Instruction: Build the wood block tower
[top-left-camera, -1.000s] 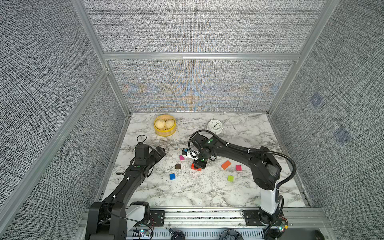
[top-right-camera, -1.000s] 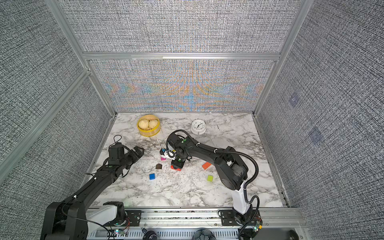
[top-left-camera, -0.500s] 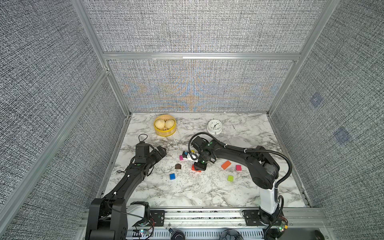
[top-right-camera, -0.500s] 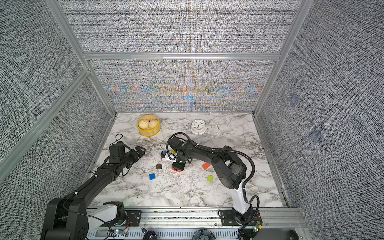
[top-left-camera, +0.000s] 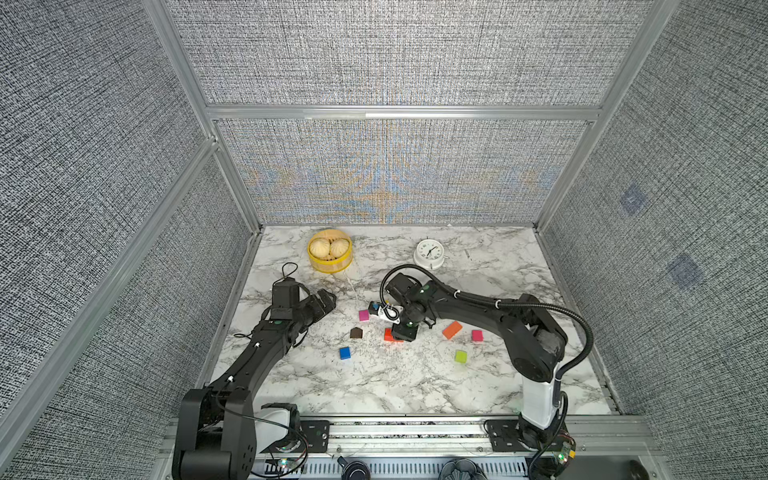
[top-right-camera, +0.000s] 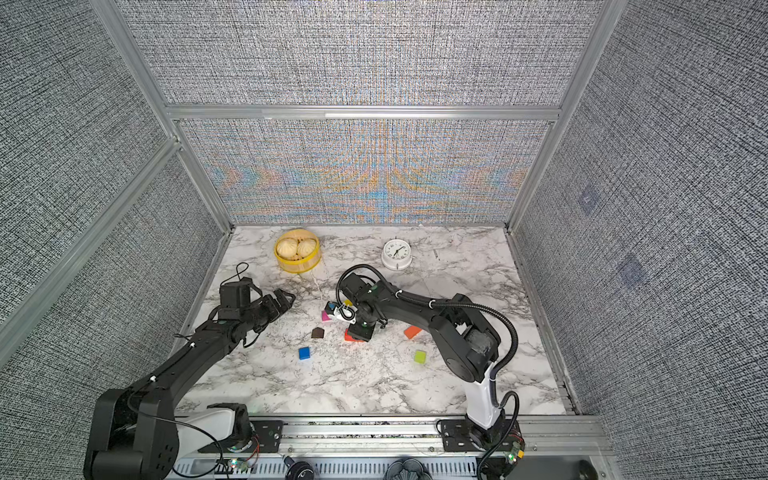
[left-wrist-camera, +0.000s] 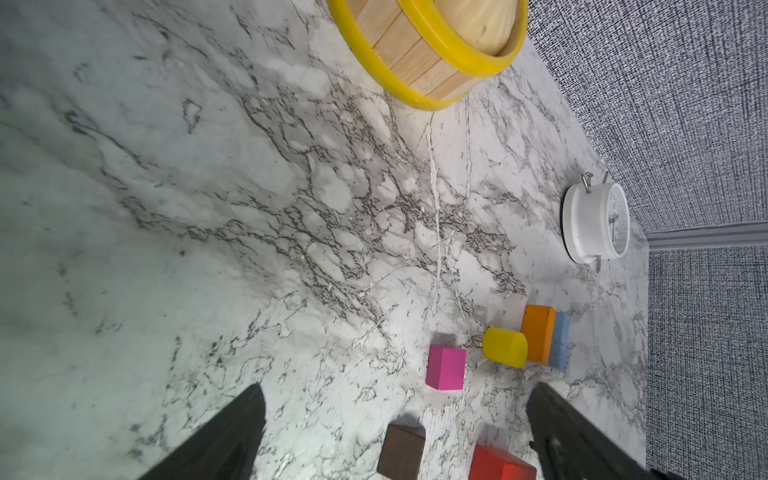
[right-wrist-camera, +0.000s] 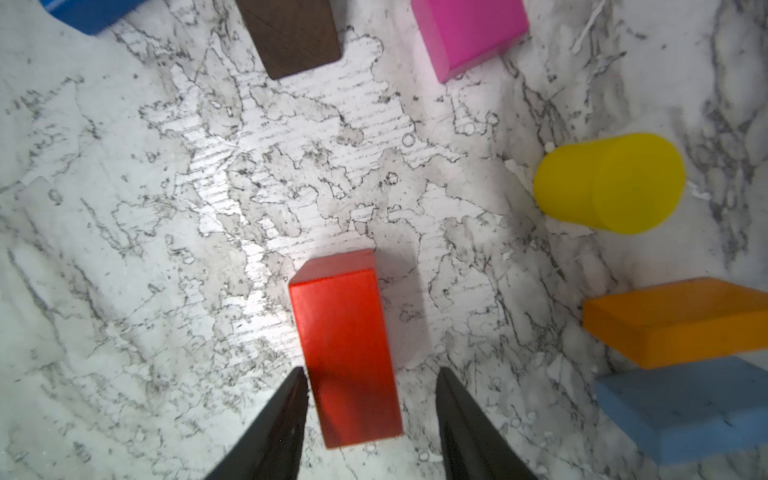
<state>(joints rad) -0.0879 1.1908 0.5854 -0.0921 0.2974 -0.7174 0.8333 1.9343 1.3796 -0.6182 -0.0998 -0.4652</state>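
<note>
The red brick (right-wrist-camera: 340, 316) lay flat on the marble table (top-left-camera: 374, 386) near its middle, with its long axis running roughly left to right in the scene. In a top view only its left part (top-left-camera: 388, 335) showed, because the right gripper (right-wrist-camera: 370, 372) stood over its right end, pointing down.

That gripper's fingers (right-wrist-camera: 465, 424) were apart and straddled the brick across its short width, one on the near side and one on the far side. One tip sat just beside the brick's edge, possibly touching it, and a clear strip of marble showed between the brick and the other tip. Nothing was clamped. Judged from this, closing the fingers would pinch the narrow width at the right end, off the brick's middle, so the free left end could sag or swing when lifted.

Just beyond it on the far side, an orange brick (right-wrist-camera: 673, 324) and a light-blue brick (right-wrist-camera: 685, 407) touched each other, with a yellow cylinder (right-wrist-camera: 611, 183) beside them. A brown house-shaped piece (top-left-camera: 356, 332) lay to the left of the red brick.

The left gripper (top-left-camera: 327, 298) hovered well apart on the far left, its fingers spread wide and empty. The right arm was clearly the nearer one.
</note>
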